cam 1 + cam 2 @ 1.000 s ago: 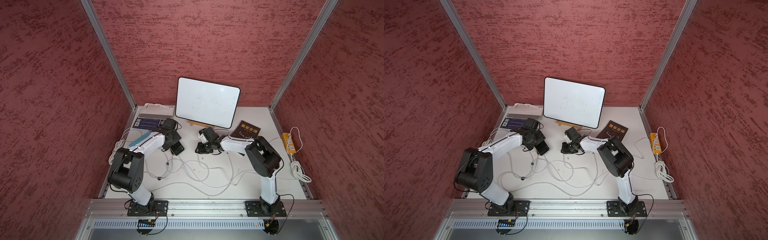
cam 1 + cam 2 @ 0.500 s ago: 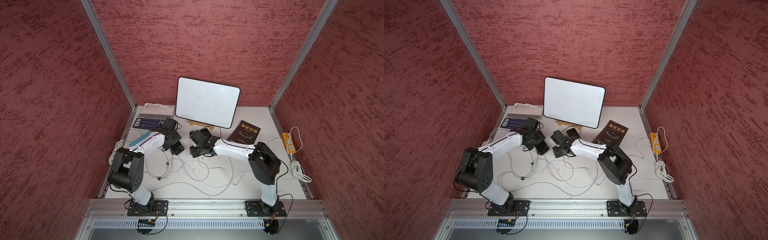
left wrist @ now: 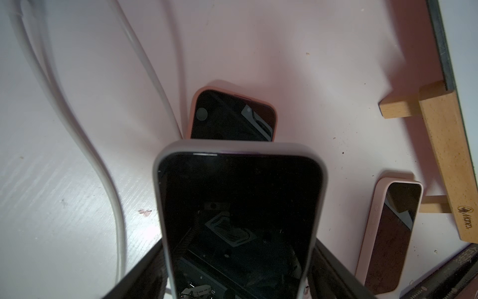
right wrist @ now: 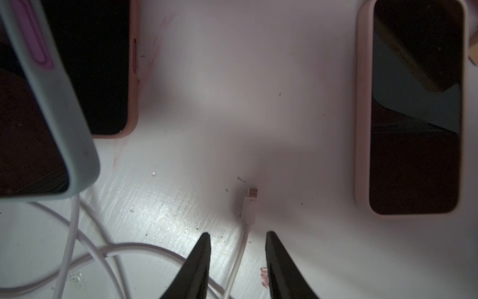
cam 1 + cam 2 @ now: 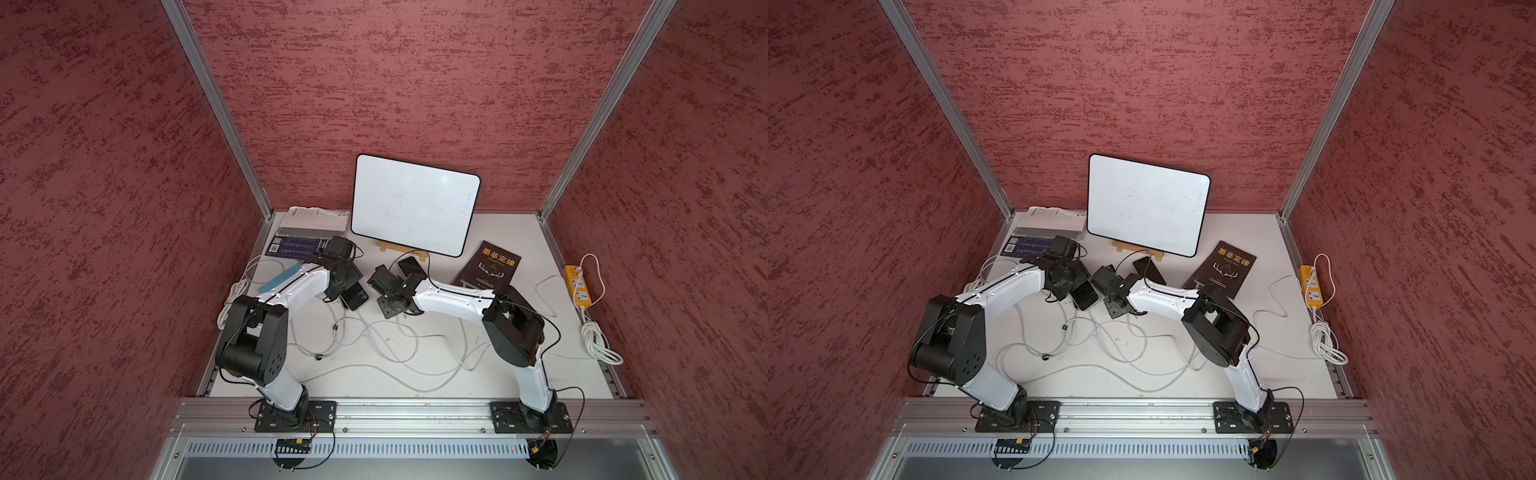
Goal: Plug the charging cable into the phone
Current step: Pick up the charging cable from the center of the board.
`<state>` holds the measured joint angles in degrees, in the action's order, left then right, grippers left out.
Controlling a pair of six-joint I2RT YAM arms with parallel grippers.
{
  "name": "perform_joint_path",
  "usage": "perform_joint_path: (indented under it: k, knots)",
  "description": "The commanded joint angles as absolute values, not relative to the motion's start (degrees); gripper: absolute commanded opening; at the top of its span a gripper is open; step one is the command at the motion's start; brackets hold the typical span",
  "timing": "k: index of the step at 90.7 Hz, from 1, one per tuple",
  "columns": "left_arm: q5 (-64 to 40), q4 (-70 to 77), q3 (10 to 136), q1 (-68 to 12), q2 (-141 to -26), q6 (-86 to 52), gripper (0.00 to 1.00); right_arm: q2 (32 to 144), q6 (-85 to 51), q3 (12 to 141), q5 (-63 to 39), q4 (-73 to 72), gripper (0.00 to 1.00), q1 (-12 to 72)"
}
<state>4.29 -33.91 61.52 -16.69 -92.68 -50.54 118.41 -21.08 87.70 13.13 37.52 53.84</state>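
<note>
My left gripper (image 3: 238, 274) is shut on a phone (image 3: 238, 220) in a pale grey-blue case and holds it tilted above the table; both top views show it (image 5: 355, 296) (image 5: 1086, 294). The right gripper (image 4: 237, 234) stands open just above the table. The white charging cable (image 4: 239, 256) runs between its fingers without touching them. The cable's plug (image 4: 249, 204) lies just beyond the tips, short of the held phone (image 4: 51, 108). In a top view the right gripper (image 5: 387, 305) sits close to the right of that phone.
A pink-cased phone (image 3: 232, 116) lies under the held one, and another (image 4: 413, 108) lies near the whiteboard (image 5: 415, 205) and its wooden stand (image 3: 445, 145). Loose cable loops (image 5: 374, 336) cross the table. A dark book (image 5: 492, 266), a yellow power strip (image 5: 577, 286) and booklets (image 5: 307, 232) lie around.
My right arm has swung left, bringing its gripper close to the phone in the left gripper. The left arm and its phone have not moved.
</note>
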Motion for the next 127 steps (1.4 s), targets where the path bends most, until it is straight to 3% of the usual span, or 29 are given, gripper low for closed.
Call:
perform_joint_path:
  k: [1,86,113,127]
  knots:
    - [4.1,-33.6,63.5,-16.2,-93.1,-49.8,0.00,119.8,-20.8,89.5,15.4,39.1,0.38,54.1]
    - [4.0,-33.8,63.7,-16.3,-93.1,-49.7,0.00,125.1,-20.6,91.6,16.1,40.6,0.23,53.3]
    - [3.8,-33.8,63.8,-16.3,-93.2,-49.7,0.00,125.2,-20.9,91.0,15.9,41.1,0.15,52.5]
    - [3.8,-33.8,63.8,-16.3,-93.3,-49.7,0.00,124.3,-20.9,90.1,14.4,40.0,0.04,51.9]
